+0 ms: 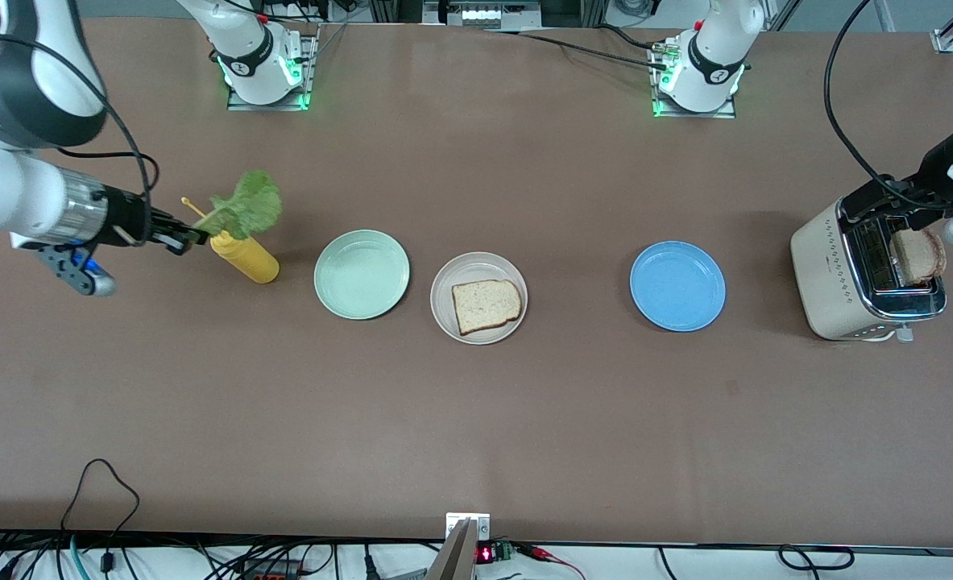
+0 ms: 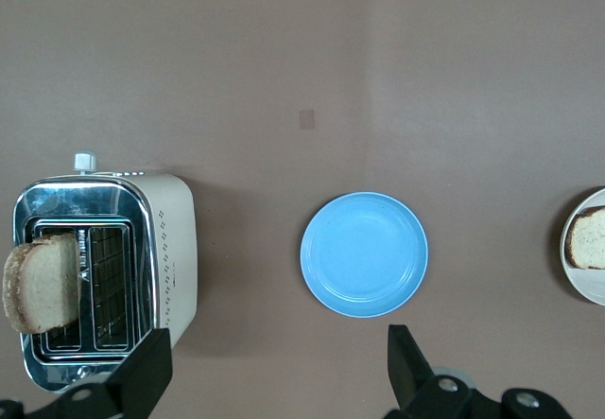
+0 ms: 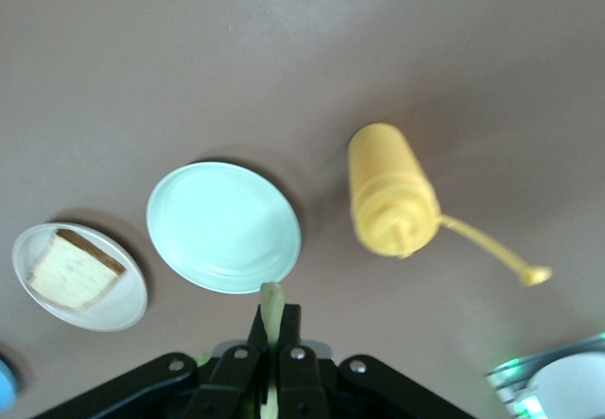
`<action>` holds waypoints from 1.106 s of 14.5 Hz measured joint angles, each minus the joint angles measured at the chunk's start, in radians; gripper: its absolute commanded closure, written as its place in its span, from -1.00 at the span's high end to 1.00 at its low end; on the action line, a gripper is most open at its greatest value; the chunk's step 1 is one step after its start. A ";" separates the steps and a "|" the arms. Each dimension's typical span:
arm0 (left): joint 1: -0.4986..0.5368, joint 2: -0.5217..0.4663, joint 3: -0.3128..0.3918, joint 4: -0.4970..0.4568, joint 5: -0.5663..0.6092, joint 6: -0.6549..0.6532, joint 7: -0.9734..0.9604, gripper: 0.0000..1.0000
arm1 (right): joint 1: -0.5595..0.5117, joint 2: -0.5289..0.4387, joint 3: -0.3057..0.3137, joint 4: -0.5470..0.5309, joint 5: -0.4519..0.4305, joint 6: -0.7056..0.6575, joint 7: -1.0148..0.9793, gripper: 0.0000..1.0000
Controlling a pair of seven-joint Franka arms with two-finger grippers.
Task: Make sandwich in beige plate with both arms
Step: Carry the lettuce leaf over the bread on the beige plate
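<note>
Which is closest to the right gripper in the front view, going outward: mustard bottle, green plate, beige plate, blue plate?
From the right gripper:
1. Mustard bottle, just beside it.
2. Green plate, next along.
3. Beige plate, mid-table, holding bread.
4. Blue plate, toward the left arm's end.

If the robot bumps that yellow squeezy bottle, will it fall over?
Probably. The tall, narrow yellow plastic squeeze bottle stands upright on a small base, so a sideways nudge could tip it. Its rounded body would likely roll afterwards. The right gripper, holding the crinkled green lettuce leaf, hangs right beside it.
</note>
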 measured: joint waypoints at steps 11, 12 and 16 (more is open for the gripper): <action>0.003 0.000 0.000 0.000 0.000 0.011 0.000 1.00 | 0.367 0.239 0.001 -0.004 0.020 0.447 0.672 -1.00; 0.003 0.000 0.000 0.000 0.000 0.014 0.000 1.00 | 0.392 0.261 0.001 -0.004 0.020 0.486 0.705 -1.00; 0.003 0.000 0.000 0.000 0.000 0.018 0.000 1.00 | 0.462 0.337 0.000 -0.003 0.020 0.623 0.814 -1.00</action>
